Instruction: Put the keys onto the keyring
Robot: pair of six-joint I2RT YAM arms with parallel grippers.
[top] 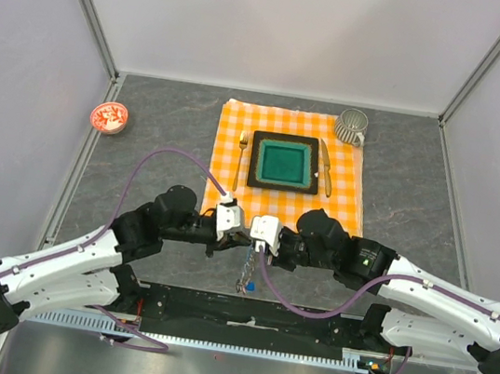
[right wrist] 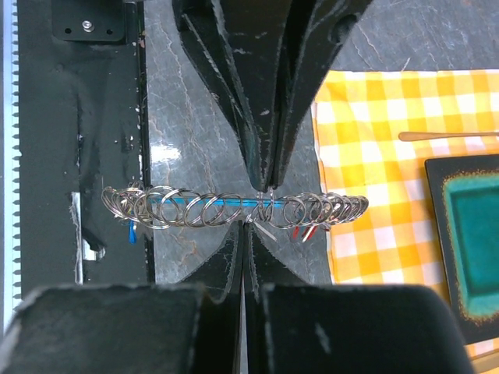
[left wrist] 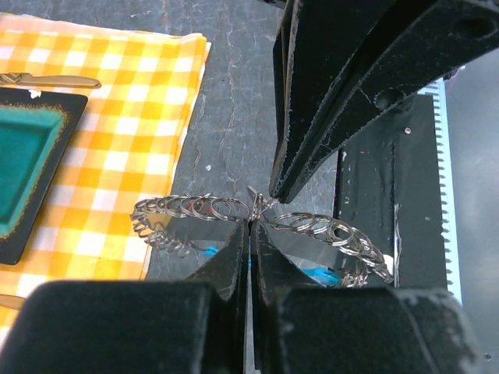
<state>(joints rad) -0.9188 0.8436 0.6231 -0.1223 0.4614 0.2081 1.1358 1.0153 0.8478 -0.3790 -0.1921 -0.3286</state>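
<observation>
Left gripper (left wrist: 249, 231) and right gripper (right wrist: 246, 231) both clenched on silvery wire keyring (right wrist: 187, 210) strung with small rings, pinch points nearly touching, at 6 o'clock from square teal plate (top: 284, 162)

Risks: fingertip clash from any inward drift; thin wire slipping out of pinch if pulled apart, dropping whole loop

Count: two grippers, one keyring, one blue-tagged key (right wrist: 132, 234) at 6 o'clock end, one red-tagged key (right wrist: 300, 232) toward 12 o'clock, possibly a second – further keys not discernible

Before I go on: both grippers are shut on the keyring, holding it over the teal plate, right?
No. The left gripper and right gripper are shut on the keyring, but over the grey table, nearer the arms than the teal plate and checked cloth. The top external view shows it.
</observation>
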